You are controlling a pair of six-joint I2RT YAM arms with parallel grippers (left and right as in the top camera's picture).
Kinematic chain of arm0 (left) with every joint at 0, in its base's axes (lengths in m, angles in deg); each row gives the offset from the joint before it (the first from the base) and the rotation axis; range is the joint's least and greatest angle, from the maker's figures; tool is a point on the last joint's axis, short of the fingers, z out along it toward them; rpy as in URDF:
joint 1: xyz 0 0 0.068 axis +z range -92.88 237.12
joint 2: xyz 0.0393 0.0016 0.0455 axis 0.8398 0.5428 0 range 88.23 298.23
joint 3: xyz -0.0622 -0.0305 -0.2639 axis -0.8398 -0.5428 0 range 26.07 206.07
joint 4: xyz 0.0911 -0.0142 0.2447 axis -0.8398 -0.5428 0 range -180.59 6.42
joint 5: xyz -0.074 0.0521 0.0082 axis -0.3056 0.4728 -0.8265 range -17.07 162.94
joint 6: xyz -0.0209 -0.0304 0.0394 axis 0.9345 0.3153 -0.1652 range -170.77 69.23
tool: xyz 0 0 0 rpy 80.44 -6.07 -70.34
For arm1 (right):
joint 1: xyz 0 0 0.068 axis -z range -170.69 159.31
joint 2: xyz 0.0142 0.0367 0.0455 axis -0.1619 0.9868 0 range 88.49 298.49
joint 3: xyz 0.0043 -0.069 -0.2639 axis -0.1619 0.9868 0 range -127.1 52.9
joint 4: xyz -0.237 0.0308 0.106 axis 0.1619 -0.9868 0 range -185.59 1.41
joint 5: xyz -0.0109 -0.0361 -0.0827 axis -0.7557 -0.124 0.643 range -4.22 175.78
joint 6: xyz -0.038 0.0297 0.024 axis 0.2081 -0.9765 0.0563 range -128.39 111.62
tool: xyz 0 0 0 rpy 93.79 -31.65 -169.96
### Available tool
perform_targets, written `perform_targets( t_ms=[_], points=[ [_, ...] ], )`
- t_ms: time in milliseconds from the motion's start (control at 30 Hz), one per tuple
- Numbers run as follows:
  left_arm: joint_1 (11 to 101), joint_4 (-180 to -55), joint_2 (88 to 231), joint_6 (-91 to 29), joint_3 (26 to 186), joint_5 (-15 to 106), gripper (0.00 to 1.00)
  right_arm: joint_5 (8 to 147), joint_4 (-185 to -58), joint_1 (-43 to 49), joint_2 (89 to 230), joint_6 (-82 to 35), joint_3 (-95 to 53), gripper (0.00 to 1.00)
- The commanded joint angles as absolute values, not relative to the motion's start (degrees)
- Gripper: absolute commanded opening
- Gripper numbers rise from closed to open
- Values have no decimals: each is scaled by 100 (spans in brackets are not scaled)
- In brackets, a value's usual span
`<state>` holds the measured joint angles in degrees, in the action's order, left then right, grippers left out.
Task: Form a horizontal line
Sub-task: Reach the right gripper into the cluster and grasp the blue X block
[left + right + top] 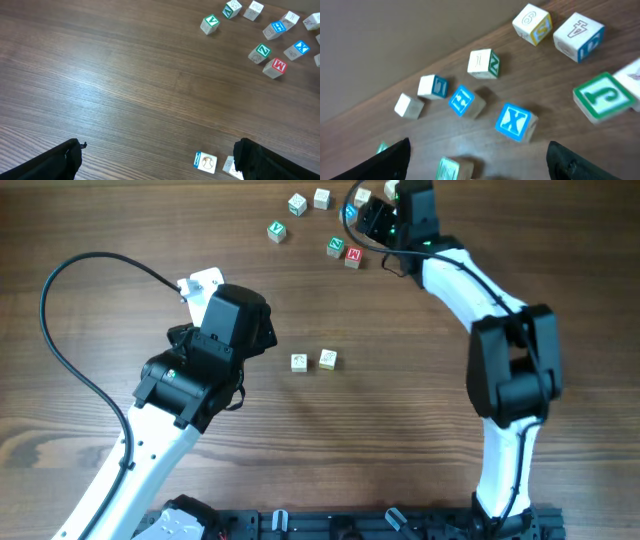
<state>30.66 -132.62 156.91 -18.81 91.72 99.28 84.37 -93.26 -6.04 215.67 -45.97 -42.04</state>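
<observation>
Hanging left gripper [157, 147]: its jaws are standing wide apart over bare table [400, 440], gripping nothing.
First pale cube [299, 362]: it is sitting mid-table, just past the left arm's wrist.
Second pale cube [327, 359]: it is lying at 3 o'clock of the first, just beside it; together they are making a short level row.
Left wrist view: it is showing the first pale cube whole at its lower edge, while one dark finger [270, 160] is covering part of the second.
Blue X cube [515, 121]: it is resting well apart from the pair, in the far cluster at about 1 o'clock of them, tilted against the wood grain.
Red M cube [276, 66]: it is sitting at the near edge of that cluster, with the green Z cube [260, 52] just beside it at 11 o'clock.
Right gripper [479, 147]: it is hovering over the far cluster with its jaws apart, holding nothing; the X cube is lying just beyond the gap, untouched.
Overhead view: the right arm is hiding much of the cluster here.
Right wrist view: only this one is showing the green J cube [602, 96], at 3 o'clock of the X cube.
</observation>
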Motion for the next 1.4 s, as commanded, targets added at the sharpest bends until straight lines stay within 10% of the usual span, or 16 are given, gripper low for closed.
perform_targets(
  t_ms=[0,567,967,1367],
  points=[
    [3099,-13253,15702,-1927,9240,9979,100,8693,-8817,-639,22120,-4962,-4313,87],
    [3099,-13251,15702,-1927,9240,9979,100,8894,-7923,-676,23029,-4813,-4316,80],
    [3099,-13253,15702,-1927,9240,9979,100,8925,-8391,-689,22773,-3871,-4318,45],
    [3099,-13253,15702,-1927,9240,9979,100,9032,-9676,-685,21468,-3209,-4318,38]
  ],
)
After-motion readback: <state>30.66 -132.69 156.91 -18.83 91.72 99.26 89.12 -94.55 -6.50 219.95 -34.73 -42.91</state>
